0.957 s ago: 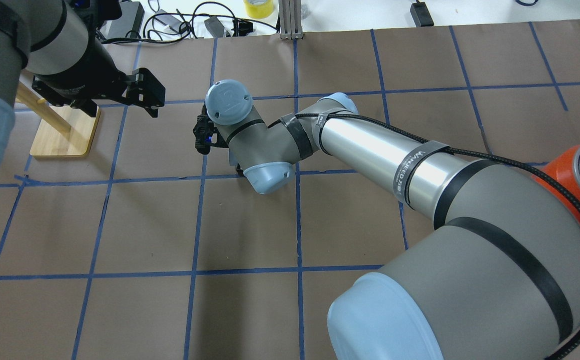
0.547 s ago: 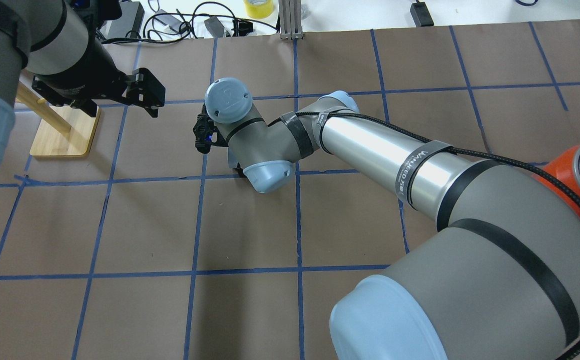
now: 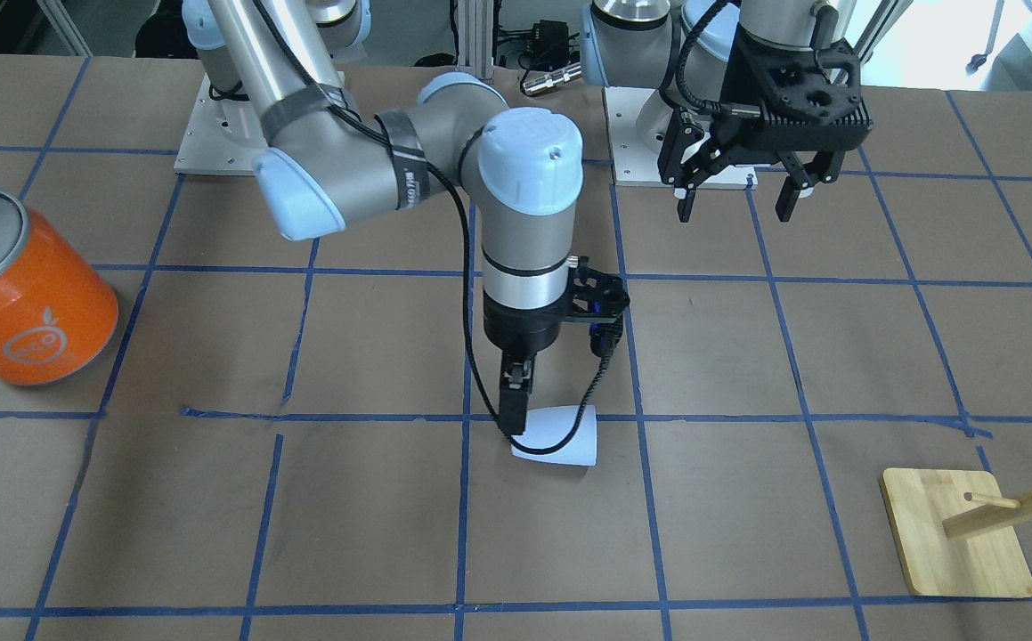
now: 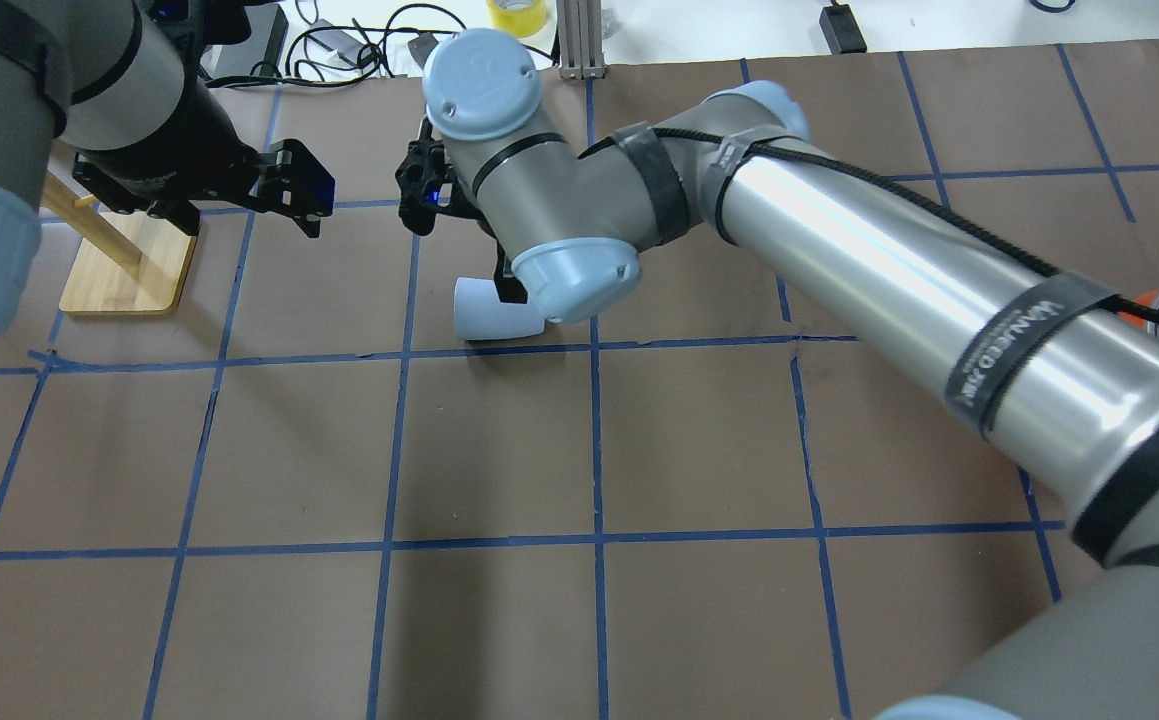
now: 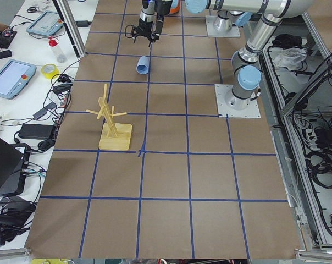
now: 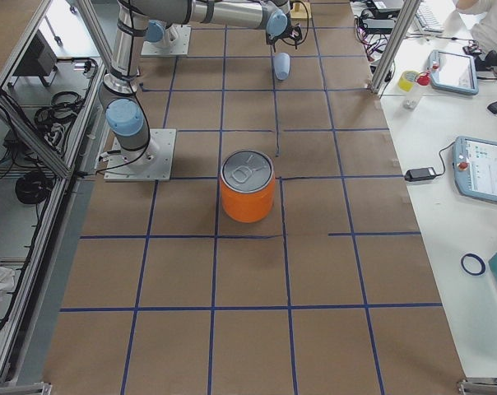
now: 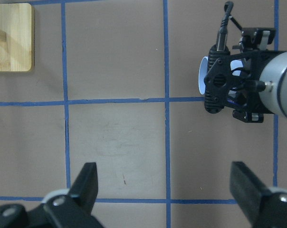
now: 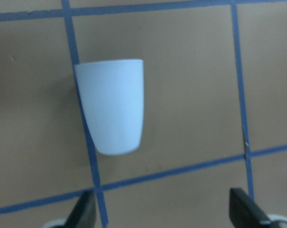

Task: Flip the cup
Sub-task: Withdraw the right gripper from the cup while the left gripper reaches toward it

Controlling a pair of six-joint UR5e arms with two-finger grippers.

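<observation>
Lying on its side on the table (image 4: pixel 239 450), the cup (image 4: pixel 492 312) rests across a blue tape line beneath our right gripper (image 3: pixel 514 418), whose jaws are spread and empty above it. Our left gripper (image 3: pixel 736 200) hangs apart, jaws spread too.

Cup (image 4: pixel 495 312) on its side on table (image 4: pixel 639 450), below right hand (image 3: pixel 516 418); can (image 3: pixel 21 298) far right.

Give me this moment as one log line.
cup: lying on its side | right tool: open, over cup, no grip | left tool: open, empty
</observation>
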